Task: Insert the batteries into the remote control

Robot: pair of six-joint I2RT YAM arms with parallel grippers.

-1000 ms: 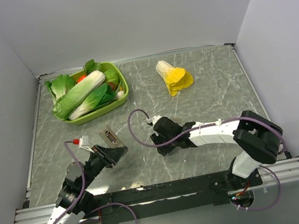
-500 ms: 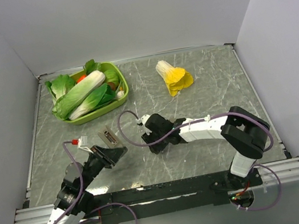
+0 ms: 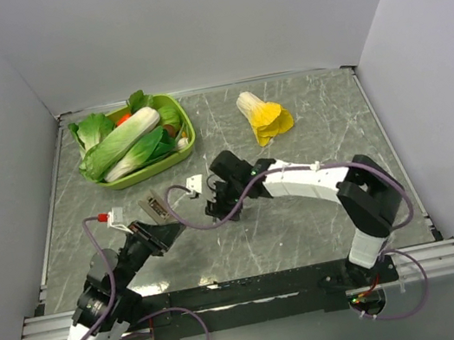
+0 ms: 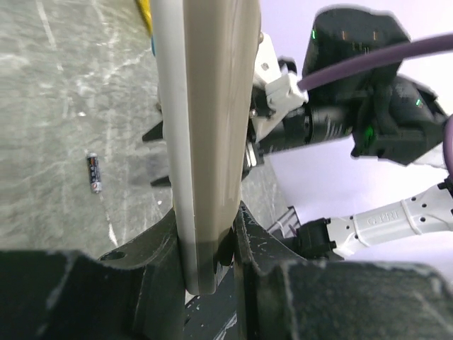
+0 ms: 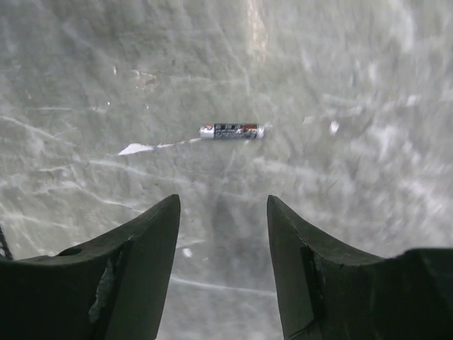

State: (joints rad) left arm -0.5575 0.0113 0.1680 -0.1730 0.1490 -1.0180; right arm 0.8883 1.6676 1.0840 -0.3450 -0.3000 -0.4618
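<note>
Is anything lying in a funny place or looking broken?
Nothing looks broken. One battery lies loose on the table, not in the remote control that the left gripper holds. The yellow cabbage lies alone outside the green basket of vegetables.

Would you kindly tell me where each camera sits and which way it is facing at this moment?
Top external: above and behind the bases, looking down on the table; both arms show.
Left wrist: behind the left hand, which is shut on the remote control, facing the right arm.
Right wrist: above the open right hand, facing down at a battery.
Shared: top external and left wrist both show the remote control.
</note>
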